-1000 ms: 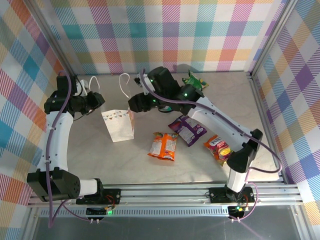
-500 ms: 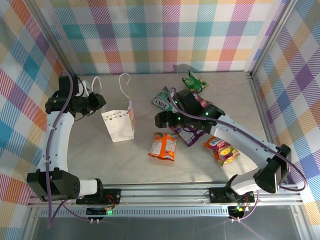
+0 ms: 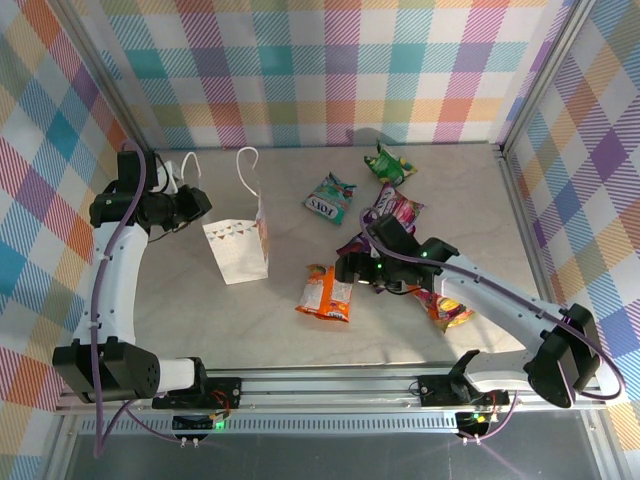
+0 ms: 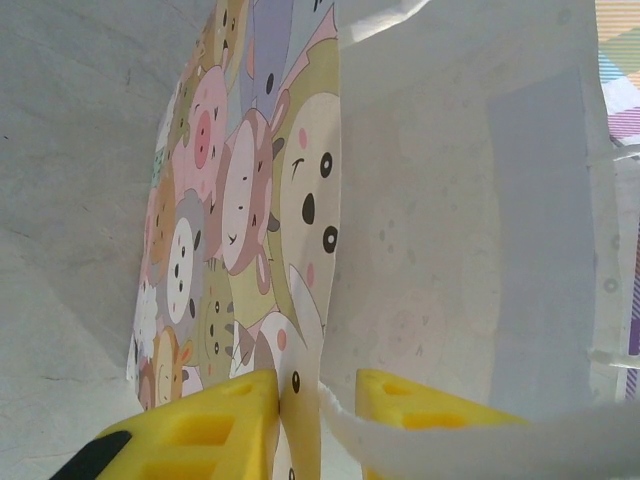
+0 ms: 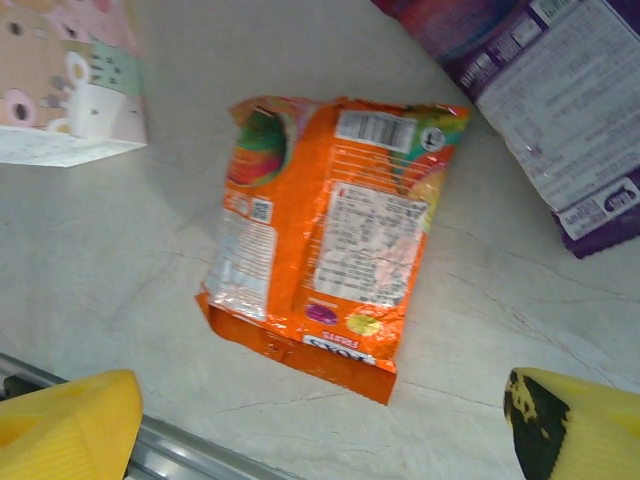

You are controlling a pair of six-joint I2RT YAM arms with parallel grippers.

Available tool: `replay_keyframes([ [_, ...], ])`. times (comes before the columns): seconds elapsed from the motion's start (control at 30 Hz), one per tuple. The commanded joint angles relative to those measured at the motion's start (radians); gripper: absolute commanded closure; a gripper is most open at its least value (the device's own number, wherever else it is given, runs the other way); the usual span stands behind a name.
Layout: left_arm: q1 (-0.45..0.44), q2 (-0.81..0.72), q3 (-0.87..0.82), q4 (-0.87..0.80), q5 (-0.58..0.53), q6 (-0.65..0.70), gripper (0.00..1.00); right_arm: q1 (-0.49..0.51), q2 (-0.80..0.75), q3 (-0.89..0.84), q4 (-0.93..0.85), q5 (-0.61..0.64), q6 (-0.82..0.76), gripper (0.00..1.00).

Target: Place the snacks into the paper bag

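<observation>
So, your left gripper (image 3: pixel 192 204): it sits at the upper left edge of the paper bag. In the wrist view its yellow fingers (image 4: pixel 205 430) are drawn close together, with the bag's paper wall visible between them.
Paper bag (image 3: pixel 238 250): it stands upright on the table (image 3: pixel 200 320), left of centre, with its bunting face towards the arm bases. You cannot tell from these views what lies inside it.
Orange packet (image 3: pixel 328 291): it lies flat on the table to the right of the bag, apart from it, with its printed back face up.
Teal packet (image 3: pixel 327 197): it lies on the table farther back, well apart from the bag.
Right gripper (image 3: pixel 345 268): its jaws are spread wide and hold nothing. It is still well above the orange packet's upper right edge.
Purple packet (image 5: pixel 570 110): it lies beside the orange packet, apart from it and partly under your right arm.
Green packet (image 3: pixel 388 163): it lies near the back wall.
Pink packet (image 3: pixel 397 208): it lies just in front of the green one.
Orange-red packet (image 3: pixel 450 312): it is farthest right, half hidden beneath the arm.
</observation>
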Motion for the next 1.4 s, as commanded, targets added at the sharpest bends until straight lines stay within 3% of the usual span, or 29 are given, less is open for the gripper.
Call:
replay_keyframes([
  [0.0, -0.014, -0.007, 0.01, -0.033, -0.017, 0.024, 0.73, -0.02, -0.006, -0.05, 0.065, 0.016, 0.042, 0.06],
  [0.33, -0.02, -0.007, 0.012, -0.035, -0.025, 0.025, 0.73, -0.048, 0.135, -0.115, 0.21, -0.086, 0.062, 0.05],
  [0.73, -0.024, -0.009, 0.007, -0.038, -0.028, 0.034, 0.73, -0.048, 0.313, -0.068, 0.288, -0.155, 0.061, 0.05],
  [1.37, -0.024, -0.018, 0.01, -0.053, -0.051, 0.051, 0.73, -0.045, 0.435, -0.028, 0.346, -0.227, 0.087, 0.08],
])
